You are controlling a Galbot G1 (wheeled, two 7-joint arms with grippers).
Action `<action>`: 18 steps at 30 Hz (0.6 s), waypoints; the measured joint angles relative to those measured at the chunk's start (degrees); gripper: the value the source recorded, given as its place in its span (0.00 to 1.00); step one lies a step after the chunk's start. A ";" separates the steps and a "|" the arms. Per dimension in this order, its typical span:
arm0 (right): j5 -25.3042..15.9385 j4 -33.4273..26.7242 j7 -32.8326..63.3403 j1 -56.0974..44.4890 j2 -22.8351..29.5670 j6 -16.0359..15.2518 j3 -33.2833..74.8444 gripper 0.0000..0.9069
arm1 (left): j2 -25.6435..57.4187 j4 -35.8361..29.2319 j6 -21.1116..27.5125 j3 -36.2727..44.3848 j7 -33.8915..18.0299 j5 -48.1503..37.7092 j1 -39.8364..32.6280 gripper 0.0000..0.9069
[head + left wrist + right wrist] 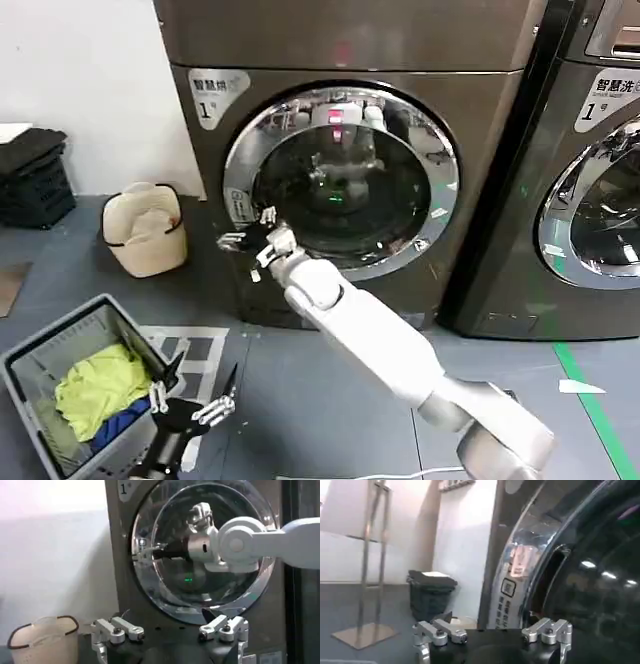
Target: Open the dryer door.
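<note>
Reaching across the front of the dryer (350, 170), the right gripper (250, 238) sits at the left edge of the round door (340, 180), by the chrome ring (240, 190). Its fingers (232, 240) are spread, not clamped on anything; whether they touch the ring I can't tell. Door looks closed, flush in the brushed brown-grey front panel. It's dark domed glass inside a wide polished chrome ring, with a small label on the ring's left side and a slot-like recess next to it in the right wrist view (555, 575).

Right arm (370, 330) is smooth white shell with a grey elbow joint, running up from lower right.

Left gripper (190, 405) hangs low, well apart from the door, beside the grey plastic basket (30, 350) on the floor. Its fingers are released, holding nothing. Basket holds crumpled yellow cloth (95, 385) with a bit of blue.

Left wrist view shows the door (200, 550) head-on, the right gripper (150, 555) at its chrome edge.

Cream soft-sided bag (145, 230) with dark trim stands on the floor left of the dryer. Second, similar machine (590, 180) to the right.
</note>
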 joint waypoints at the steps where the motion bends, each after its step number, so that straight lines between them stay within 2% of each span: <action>1: 0.37 0.38 -0.65 -0.09 -0.37 0.20 -0.21 1.00 | 0.02 -0.01 0.01 0.00 0.01 -0.01 -0.04 1.00; 10: 2.87 5.38 -3.84 -1.49 -3.69 1.13 -2.17 1.00 | 0.33 -0.02 0.09 -0.13 0.01 -0.24 -0.23 1.00; 18: 5.69 12.35 -7.06 -3.25 -8.81 1.83 -3.86 1.00 | 1.10 0.01 0.38 -0.37 0.01 -0.73 -0.64 1.00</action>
